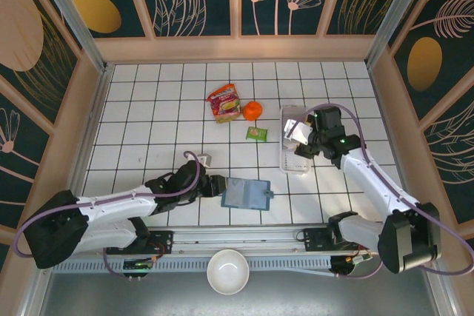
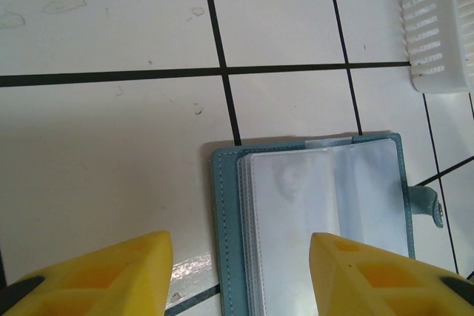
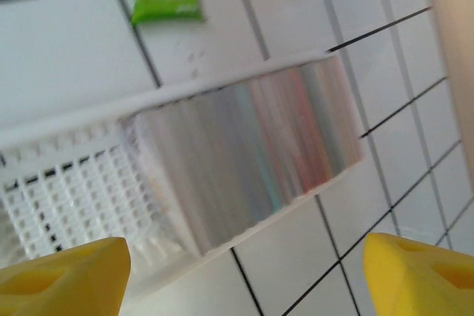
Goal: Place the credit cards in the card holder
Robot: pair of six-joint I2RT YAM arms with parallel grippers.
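The dark teal card holder [image 1: 246, 194] lies open on the tiles near the front edge, its clear sleeves [image 2: 326, 205] facing up. My left gripper [image 1: 216, 185] stands open at the holder's left edge; in the left wrist view its yellow fingers straddle that edge [image 2: 238, 246] without holding anything. A stack of credit cards [image 3: 252, 146], blurred, rests at one end of the long white basket [image 1: 295, 160]. My right gripper [image 1: 298, 132] hovers over that end of the basket, open wide [image 3: 244, 246] with nothing between its fingers.
A red snack packet [image 1: 224, 103], an orange [image 1: 252, 110] and a small green packet [image 1: 257, 133] lie behind the holder. A small white object [image 1: 205, 159] sits by the left arm. A white bowl [image 1: 227, 270] stands beyond the front rail. Walls enclose the tiled floor.
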